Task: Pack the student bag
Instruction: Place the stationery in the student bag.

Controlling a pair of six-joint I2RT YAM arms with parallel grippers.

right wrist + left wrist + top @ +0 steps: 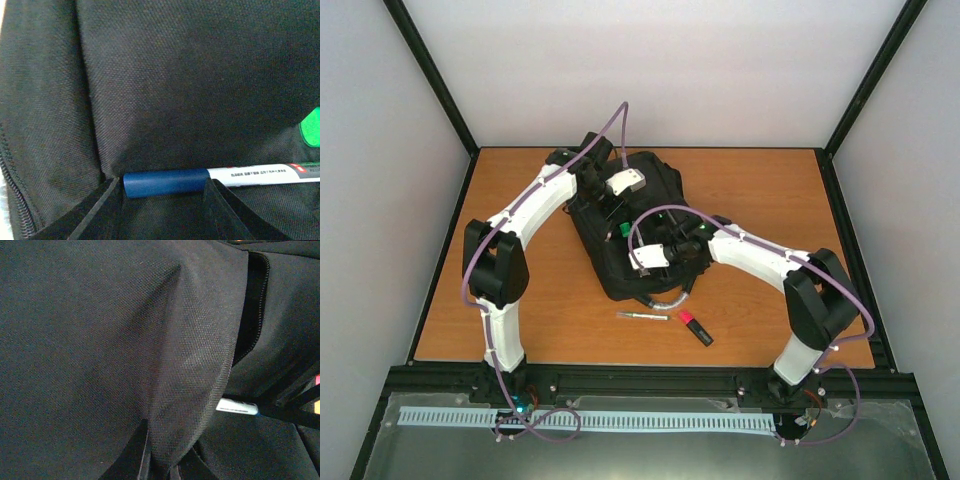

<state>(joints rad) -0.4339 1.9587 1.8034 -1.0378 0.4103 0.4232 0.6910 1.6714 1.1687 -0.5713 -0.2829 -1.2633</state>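
The student bag [658, 182], a black fabric backpack, lies mid-table with its grey loop handle [672, 299] toward the arms. My left gripper [615, 207] is over the bag's upper part, and in the left wrist view it [167, 452] is shut on a raised fold of the bag's fabric [195, 365]. My right gripper [642, 245] hovers over the bag's middle. In the right wrist view it [162, 195] is open, and a white marker with a blue cap [167, 182] lies on the fabric just past its fingertips, not pinched. The same marker [237, 406] shows beside the lifted fold.
A thin pen [642, 316] and a pink-and-black highlighter [695, 327] lie on the wooden table [520, 300] just in front of the bag. Something green [623, 229] sits on the bag between the grippers and shows at the right wrist view's edge [310, 127].
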